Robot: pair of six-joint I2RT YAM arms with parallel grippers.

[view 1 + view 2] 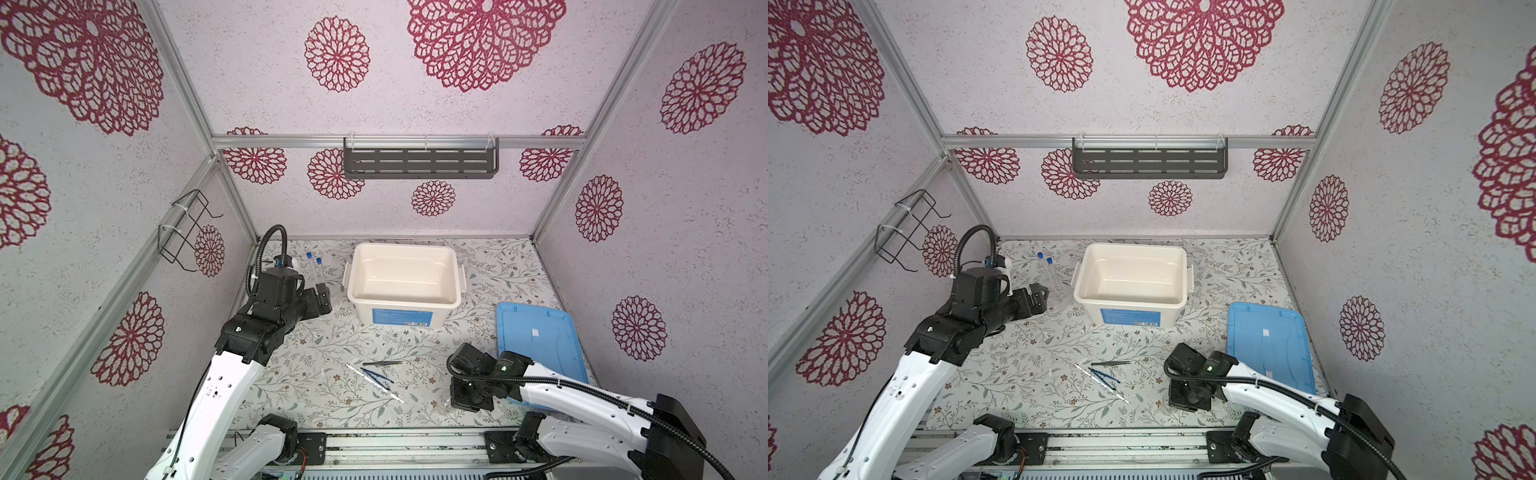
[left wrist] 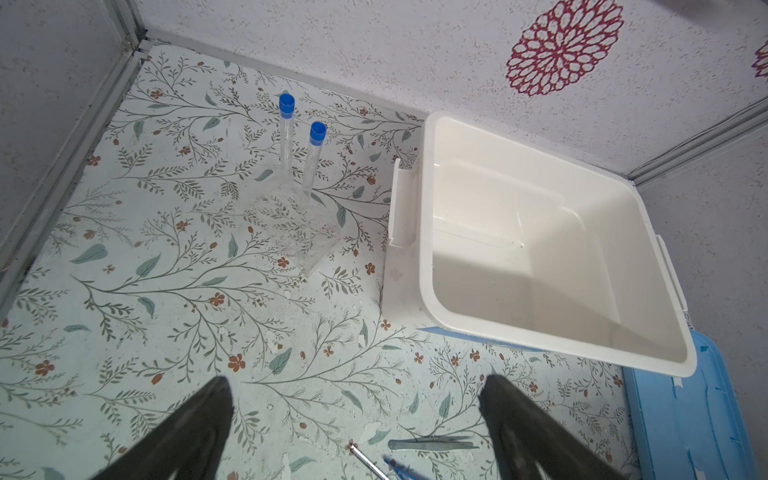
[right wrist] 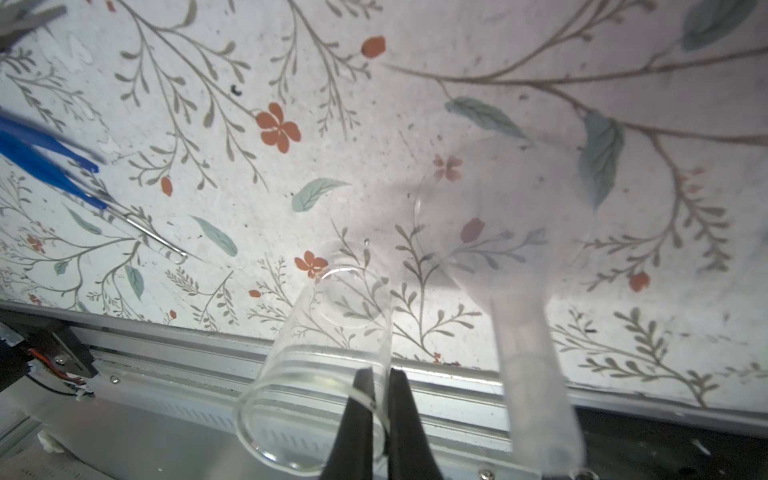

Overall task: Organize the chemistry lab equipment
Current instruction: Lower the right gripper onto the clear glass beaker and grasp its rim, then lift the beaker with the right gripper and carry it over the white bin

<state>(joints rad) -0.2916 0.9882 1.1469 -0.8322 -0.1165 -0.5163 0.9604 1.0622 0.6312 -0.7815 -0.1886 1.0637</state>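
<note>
Where both top views take in the whole surface (image 1: 316,345), the big white tub (image 1: 403,282) stands at the back. The flat blue lid (image 1: 540,345) lies to its right. Near the front, well apart from both, lie the dark metal tweezers (image 1: 382,363), crosswise, and the blue tweezers (image 1: 376,375) over the diagonal thin white stick (image 1: 374,383).

The left wrist view shows the left end effector (image 2: 355,379) released, jaws wide. It faces two clear thin tubes with blue caps (image 2: 311,162), nearly upright in the see-through tube holder (image 2: 299,224) beside the tub.

Only the right wrist view shows the right end effector (image 3: 380,376) clenched on the wall of the small clear vessel (image 3: 324,365). One finger is inside the mouth and one outside. The vessel's mouth faces the camera and its base is at the surface's front edge, beside a blurred clear flask (image 3: 511,232).
</note>
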